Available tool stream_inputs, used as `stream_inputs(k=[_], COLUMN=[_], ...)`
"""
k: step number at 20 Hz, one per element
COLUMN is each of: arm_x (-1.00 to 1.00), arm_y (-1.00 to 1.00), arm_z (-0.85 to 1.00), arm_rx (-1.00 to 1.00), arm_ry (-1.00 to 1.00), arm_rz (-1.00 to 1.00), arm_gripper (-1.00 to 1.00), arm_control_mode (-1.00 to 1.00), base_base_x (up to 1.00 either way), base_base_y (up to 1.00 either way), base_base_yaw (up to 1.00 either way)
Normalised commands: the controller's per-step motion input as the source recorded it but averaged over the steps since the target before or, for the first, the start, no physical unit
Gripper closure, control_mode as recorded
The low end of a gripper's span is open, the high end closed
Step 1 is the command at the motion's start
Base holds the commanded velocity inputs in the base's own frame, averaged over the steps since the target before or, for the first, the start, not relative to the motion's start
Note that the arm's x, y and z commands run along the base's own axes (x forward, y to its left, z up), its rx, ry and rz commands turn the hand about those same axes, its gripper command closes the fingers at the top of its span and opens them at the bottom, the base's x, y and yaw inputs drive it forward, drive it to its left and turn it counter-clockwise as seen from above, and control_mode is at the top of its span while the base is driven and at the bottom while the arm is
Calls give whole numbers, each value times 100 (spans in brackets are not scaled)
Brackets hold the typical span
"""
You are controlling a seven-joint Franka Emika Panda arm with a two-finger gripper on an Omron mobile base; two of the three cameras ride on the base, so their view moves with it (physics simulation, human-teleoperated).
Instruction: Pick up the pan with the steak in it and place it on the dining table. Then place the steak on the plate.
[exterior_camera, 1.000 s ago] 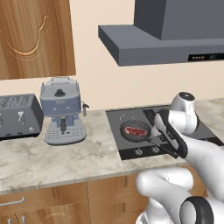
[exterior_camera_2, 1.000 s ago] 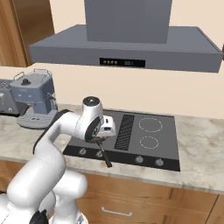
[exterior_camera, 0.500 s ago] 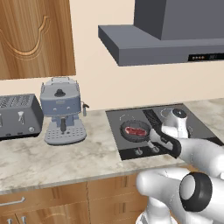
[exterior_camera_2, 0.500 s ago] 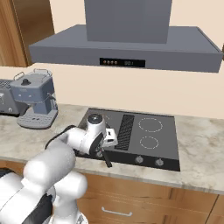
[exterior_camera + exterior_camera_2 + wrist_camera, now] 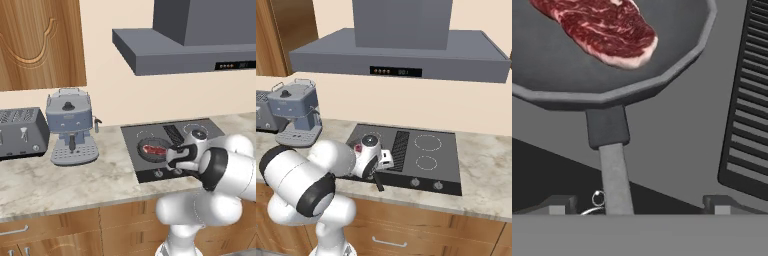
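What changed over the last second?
The arm swung down and the end effector dropped low over the pan handle, jaws open either side of it, nothing gripped yet. Pan, steak and cooktop stayed put.

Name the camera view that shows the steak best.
The hand view: the steak lies close up in the pan, with its red flesh and pale fat edge plain. The left base view shows it as a small red patch. In the right base view the arm covers that spot.
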Motion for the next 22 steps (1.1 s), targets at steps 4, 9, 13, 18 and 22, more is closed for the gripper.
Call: stream_inputs(k=[4, 9, 13, 18, 22], arm_x=[5, 19, 0, 0, 0], arm_y=[-2, 0, 0, 10, 22], arm_z=[0, 0, -7, -19, -15], arm_rx=[0, 0, 0, 0, -1], arm_ry=[2, 2, 1, 0, 0], arm_rz=[0, 0, 0, 0, 0], arm_gripper=[-100, -100, -100, -100, -100], arm_control_mode=[-100, -100, -100, -100, -100], base_base_x=[0, 0, 0, 0, 0], base_base_y=[0, 0, 0, 0, 0], base_base_yaw=[0, 0, 0, 0, 0])
